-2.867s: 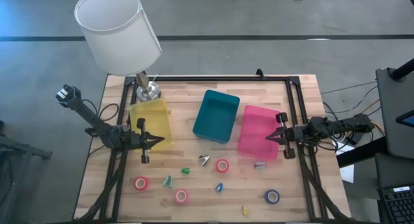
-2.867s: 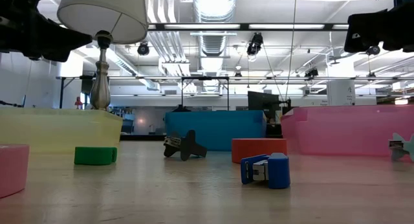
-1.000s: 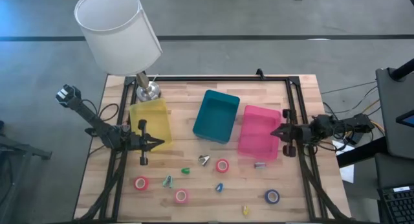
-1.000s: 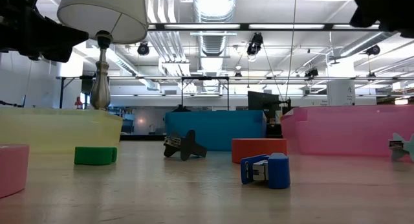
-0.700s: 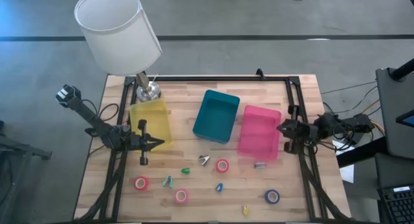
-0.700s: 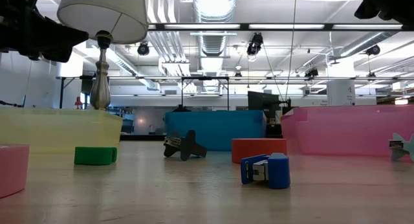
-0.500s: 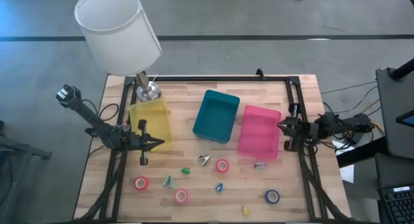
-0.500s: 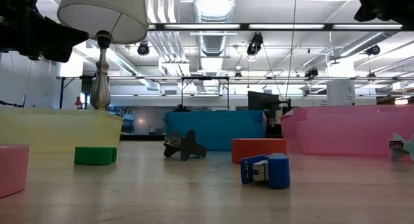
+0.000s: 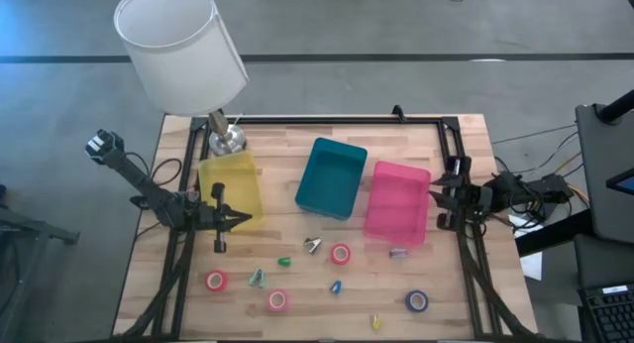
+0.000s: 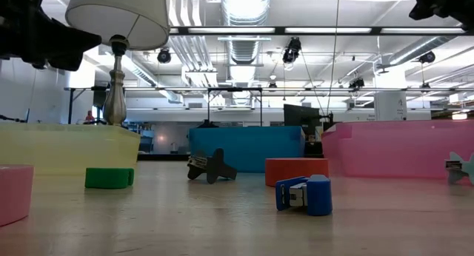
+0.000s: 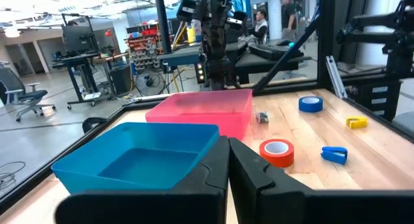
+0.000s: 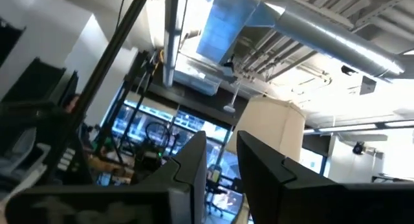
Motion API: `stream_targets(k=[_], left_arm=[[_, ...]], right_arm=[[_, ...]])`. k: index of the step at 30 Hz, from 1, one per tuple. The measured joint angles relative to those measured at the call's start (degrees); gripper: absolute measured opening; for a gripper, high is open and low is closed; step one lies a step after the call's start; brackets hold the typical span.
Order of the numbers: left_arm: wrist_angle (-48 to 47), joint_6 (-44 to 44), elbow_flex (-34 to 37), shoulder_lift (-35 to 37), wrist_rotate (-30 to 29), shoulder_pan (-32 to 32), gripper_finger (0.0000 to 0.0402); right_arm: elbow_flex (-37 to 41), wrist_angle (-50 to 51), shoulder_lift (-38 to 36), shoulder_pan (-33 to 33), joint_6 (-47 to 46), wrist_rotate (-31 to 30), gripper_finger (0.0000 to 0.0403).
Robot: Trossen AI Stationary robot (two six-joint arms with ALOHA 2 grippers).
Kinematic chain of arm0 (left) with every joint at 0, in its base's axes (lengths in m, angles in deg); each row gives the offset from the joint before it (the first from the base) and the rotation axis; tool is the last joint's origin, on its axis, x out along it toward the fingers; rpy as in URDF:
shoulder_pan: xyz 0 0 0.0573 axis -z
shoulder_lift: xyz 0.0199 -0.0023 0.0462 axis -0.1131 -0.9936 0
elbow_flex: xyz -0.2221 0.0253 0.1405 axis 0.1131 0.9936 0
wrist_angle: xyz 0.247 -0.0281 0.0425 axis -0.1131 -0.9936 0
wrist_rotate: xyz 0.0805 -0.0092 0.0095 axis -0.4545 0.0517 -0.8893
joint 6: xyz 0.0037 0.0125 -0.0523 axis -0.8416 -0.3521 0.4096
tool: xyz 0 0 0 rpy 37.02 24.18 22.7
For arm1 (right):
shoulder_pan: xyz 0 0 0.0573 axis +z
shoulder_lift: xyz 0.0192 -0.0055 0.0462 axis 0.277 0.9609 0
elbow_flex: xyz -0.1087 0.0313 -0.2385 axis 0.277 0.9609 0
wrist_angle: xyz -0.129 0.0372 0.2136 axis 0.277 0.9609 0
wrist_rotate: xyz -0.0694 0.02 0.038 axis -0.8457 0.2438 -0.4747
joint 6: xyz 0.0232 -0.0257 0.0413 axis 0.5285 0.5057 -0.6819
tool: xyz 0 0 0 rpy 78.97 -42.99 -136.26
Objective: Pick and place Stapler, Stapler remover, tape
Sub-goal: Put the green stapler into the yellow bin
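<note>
Three red-pink tape rolls (image 9: pixel 216 281) (image 9: pixel 277 300) (image 9: pixel 341 254) and a blue one (image 9: pixel 416 301) lie flat on the near half of the table. The dark stapler remover (image 9: pixel 313 245) sits between them. Small staplers lie around: green (image 9: pixel 284 261), teal (image 9: pixel 257 277), blue (image 9: pixel 336 285), yellow (image 9: pixel 376 321), grey (image 9: pixel 398 252). My left gripper (image 9: pixel 238 217) is shut, level, over the near part of the yellow bin. My right gripper (image 9: pixel 441 196) hovers at the pink bin's right side, tipped upward; its fingers (image 12: pixel 222 146) stand apart against the ceiling.
Yellow bin (image 9: pixel 232 189), teal bin (image 9: pixel 332 177) and pink bin (image 9: pixel 398 201) stand in a row mid-table. A lamp (image 9: pixel 180 48) with a white shade rises at the far left corner. A black frame (image 9: pixel 458 174) borders the table.
My right gripper has drawn back from the pink bin toward the table's right edge and tipped upward. Nothing on the table has moved.
</note>
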Motion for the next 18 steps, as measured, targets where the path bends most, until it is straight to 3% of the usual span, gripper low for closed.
stream_targets(k=[8, 14, 18], left_arm=[[1.0, 5.7, 0.0, -0.1, 4.9, 0.0, 0.0009], [2.6, 10.0, -0.1, -0.1, 5.0, -0.1, 0.0011], [2.6, 10.0, -1.8, -0.8, 6.4, -0.1, 0.0036]], right_arm=[[-1.1, -0.4, 5.0, 0.0, -2.0, 0.1, 0.0118], [-3.4, -1.0, 13.3, 0.0, -7.1, 0.1, 0.0156], [-5.9, -1.0, 19.6, 0.0, -12.6, 0.1, 0.0169]])
